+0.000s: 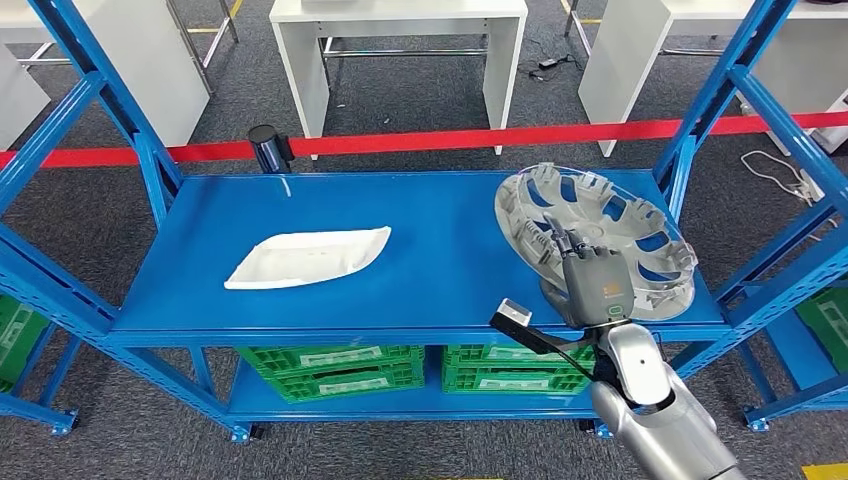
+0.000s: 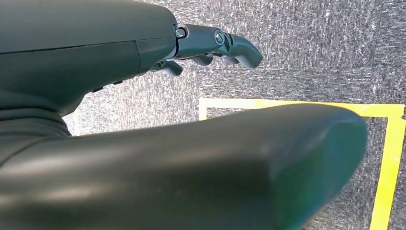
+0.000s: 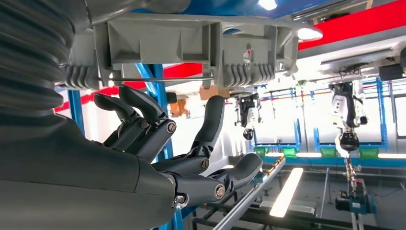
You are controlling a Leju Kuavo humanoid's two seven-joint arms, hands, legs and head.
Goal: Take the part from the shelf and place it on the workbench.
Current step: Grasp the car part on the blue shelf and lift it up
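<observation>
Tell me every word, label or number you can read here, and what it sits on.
No text here can be read.
Back of the right hand: an orange mark and a green round sticker, both too small to read.
Green crates under the blue shelf: pale label panels, blurred.

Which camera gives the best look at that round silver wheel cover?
The head view: the whole wheel cover shows tilted on the blue shelf, with the right hand at it. The right wrist view shows only its ribbed grey underside close up. The left wrist view looks at floor.
</observation>
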